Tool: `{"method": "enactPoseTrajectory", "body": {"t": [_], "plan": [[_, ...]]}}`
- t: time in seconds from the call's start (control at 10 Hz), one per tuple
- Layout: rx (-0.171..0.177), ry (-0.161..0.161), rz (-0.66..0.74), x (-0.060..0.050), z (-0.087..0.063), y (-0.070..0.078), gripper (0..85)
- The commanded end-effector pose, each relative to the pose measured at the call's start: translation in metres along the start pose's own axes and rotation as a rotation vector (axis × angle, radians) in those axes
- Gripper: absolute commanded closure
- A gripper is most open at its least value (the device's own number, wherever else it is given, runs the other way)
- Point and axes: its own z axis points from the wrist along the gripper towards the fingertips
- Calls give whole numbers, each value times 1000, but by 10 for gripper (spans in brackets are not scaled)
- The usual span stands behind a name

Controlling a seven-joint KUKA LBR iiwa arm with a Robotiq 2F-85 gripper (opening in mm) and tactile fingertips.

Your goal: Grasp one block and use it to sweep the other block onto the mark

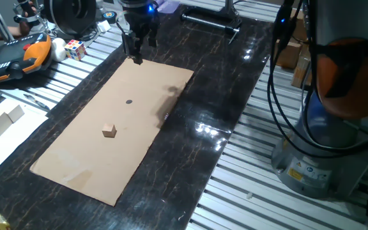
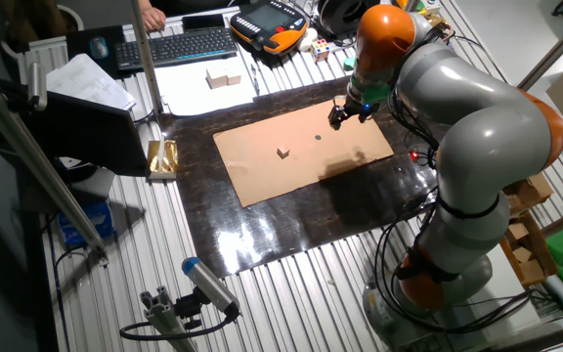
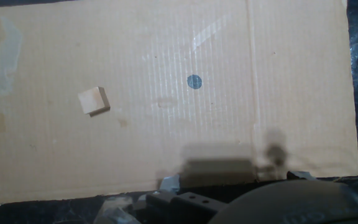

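Gripper (image 1: 135, 59) hangs over the far edge of the cardboard sheet (image 1: 75, 163) on the dark table (image 1: 222, 96); the jaws are spread wide open. Tan cube (image 1: 110, 131) sits alone mid-sheet, well apart from gripper, near but not touching the dark dot (image 1: 129, 101).

A matt brown corrugated cardboard sheet (image 1: 120, 128) was seen, its fluting visible as fine ribs in the hand view, with a few pale scuffed patches. The cube (image 1: 110, 131) looked like bare, unfinished tan wood. The mark (image 3: 194, 81) appeared as a flat dark printed dot. The tabletop (image 1: 235, 96) was glossy black with marble-like veins and bright reflections, framed by ribbed bare metal profiles (image 1: 260, 185). The arm (image 2: 467, 108) was finished in smooth grey and orange plastic.
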Motion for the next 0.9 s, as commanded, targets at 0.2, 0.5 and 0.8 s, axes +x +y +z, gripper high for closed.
{"method": "enactPoseTrajectory", "body": {"t": [0.2,0.5,0.8], "plan": [[48,237,-231,0,0,0,790],[48,231,-227,0,0,0,790],[50,227,-206,0,0,0,790]]}}
